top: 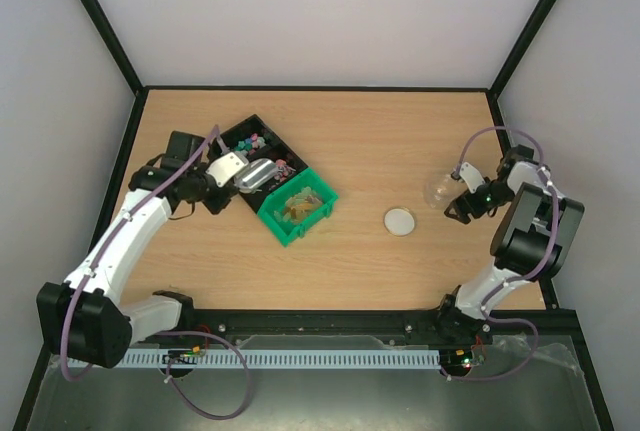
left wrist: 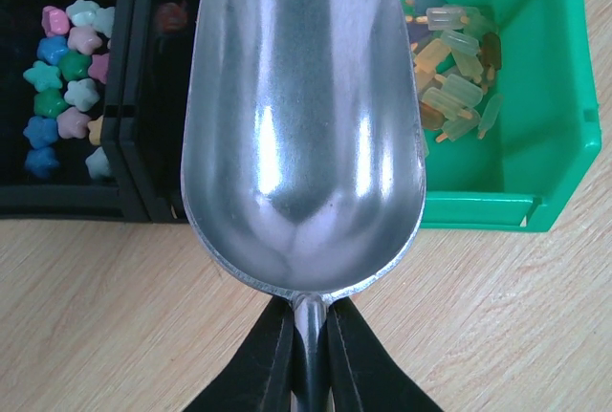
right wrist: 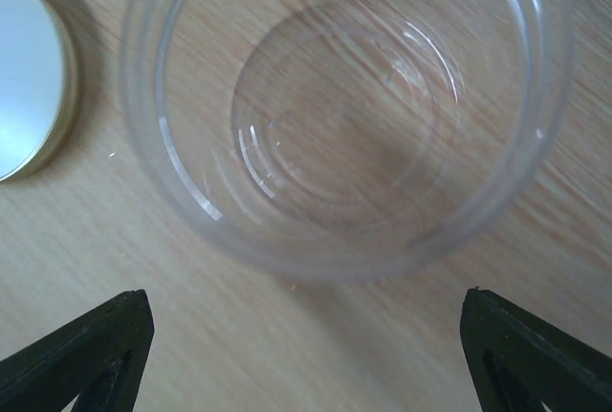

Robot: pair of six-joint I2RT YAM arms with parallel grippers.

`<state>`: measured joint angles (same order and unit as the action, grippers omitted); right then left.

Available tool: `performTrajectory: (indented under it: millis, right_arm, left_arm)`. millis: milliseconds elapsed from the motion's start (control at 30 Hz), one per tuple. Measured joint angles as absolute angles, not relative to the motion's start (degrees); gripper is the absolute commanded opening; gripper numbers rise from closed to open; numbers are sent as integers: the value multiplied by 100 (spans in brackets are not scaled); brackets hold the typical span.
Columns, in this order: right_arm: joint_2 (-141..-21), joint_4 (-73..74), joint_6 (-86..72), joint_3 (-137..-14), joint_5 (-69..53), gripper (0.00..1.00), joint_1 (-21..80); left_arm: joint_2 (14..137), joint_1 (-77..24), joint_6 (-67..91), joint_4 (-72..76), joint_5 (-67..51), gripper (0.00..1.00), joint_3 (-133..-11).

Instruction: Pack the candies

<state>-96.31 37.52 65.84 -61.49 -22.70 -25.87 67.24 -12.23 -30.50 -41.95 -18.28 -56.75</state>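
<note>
My left gripper is shut on the handle of an empty metal scoop, which hovers over the join between two bins. In the left wrist view the gripper pinches the handle and the scoop fills the middle. Bright blue, pink and green candies lie in the black bin. Pale yellowish candies lie in the green bin. My right gripper is open just beside an empty clear cup. In the right wrist view the gripper stands wide open below the cup.
A round white lid lies flat on the wooden table left of the cup, and also shows in the right wrist view. The green bin's wall and the black bin's wall flank the scoop. Black frame rails border the table.
</note>
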Motion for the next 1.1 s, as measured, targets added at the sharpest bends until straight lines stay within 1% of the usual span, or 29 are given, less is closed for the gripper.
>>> performTrajectory:
  millis: [200, 500, 667, 800, 900, 1033, 1100]
  right_arm:
    - [-10095, 3105, 6799, -6058, -2408, 87, -2353]
    - [-10324, 2580, 6908, -6047, -2600, 83, -1820]
    - [-10464, 2381, 6847, -6112, -2670, 83, -1431]
    - [-10499, 2255, 6604, -6195, -2766, 88, -958]
    - [-10501, 2429, 6462, -6466, -2869, 90, -718]
    - [-10438, 3011, 6464, -6873, -2873, 98, -808]
    - [-10302, 3409, 6471, -6971, -2875, 99, -873]
  left_arm:
    - [6842, -1013, -3009, -4346, -1962, 2, -5894]
    - [6860, -967, -2950, -4482, -1970, 2, -5909]
    - [6860, -967, -2923, -4493, -1973, 2, -5909]
    - [6860, -967, -2928, -4532, -1970, 2, -5909]
    - [6860, -967, -2936, -4615, -1955, 2, -5909]
    - [6862, -967, -3004, -4807, -1828, 2, -5966]
    - [6879, -965, -3059, -4910, -1743, 2, -6036]
